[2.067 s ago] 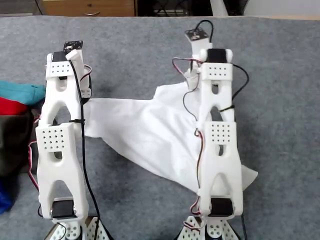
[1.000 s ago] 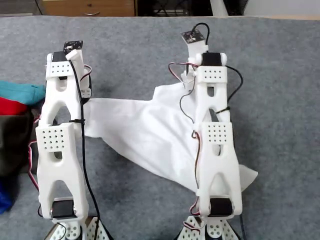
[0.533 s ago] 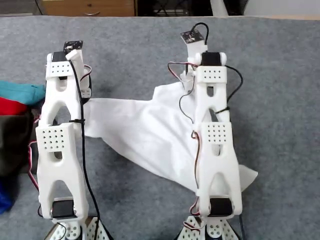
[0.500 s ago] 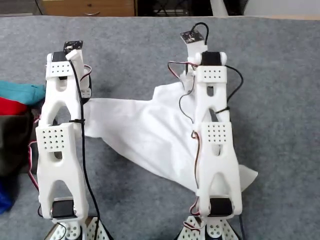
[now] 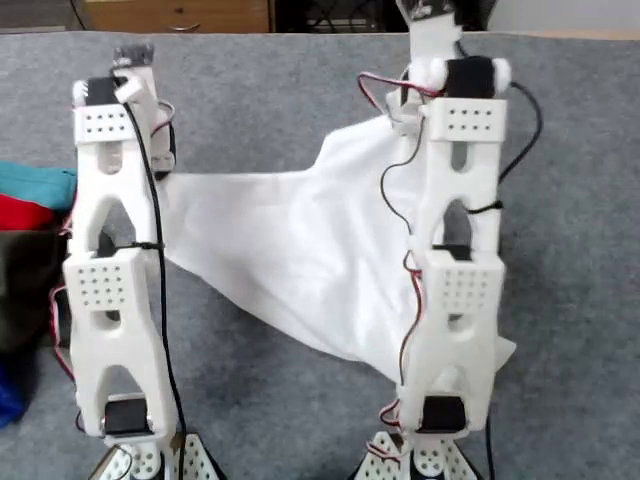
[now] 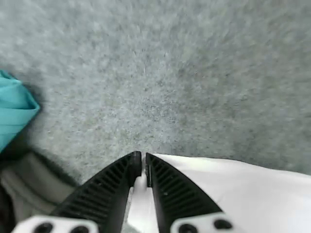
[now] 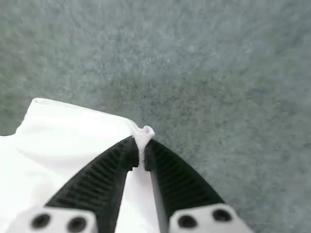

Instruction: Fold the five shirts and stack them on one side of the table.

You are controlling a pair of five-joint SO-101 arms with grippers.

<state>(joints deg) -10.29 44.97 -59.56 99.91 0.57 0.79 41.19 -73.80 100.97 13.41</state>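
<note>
Status: early in the fold of one shirt, with no crease made yet.

1. The white shirt [image 5: 300,260] lies open and rumpled on the table [image 5: 560,150], between my two arms. One end trails back beside the right arm's base.
2. The left gripper [image 6: 142,158] has its jaws closed on the shirt's edge, with white cloth showing between them behind the tips.
3. The right gripper [image 7: 140,143] is clamped on a far corner of the shirt. A small nub of cloth pokes out past the tips.
4. The cloth spans from one grip to the other across the far side of the table.

Remaining stock: a teal shirt [image 5: 35,185], a red shirt [image 5: 25,212], a dark garment [image 5: 25,290] and a blue garment [image 5: 8,395] sit bunched at the table's left edge. I cannot tell whether they are folded or still waiting.

Assessment: I judge the white shirt to be at the spreading stage. It must lie flat and square before any fold. After that come the fold itself and the transfer to the stack. If the edge pile is unfolded, nearly the whole task is left.
</note>
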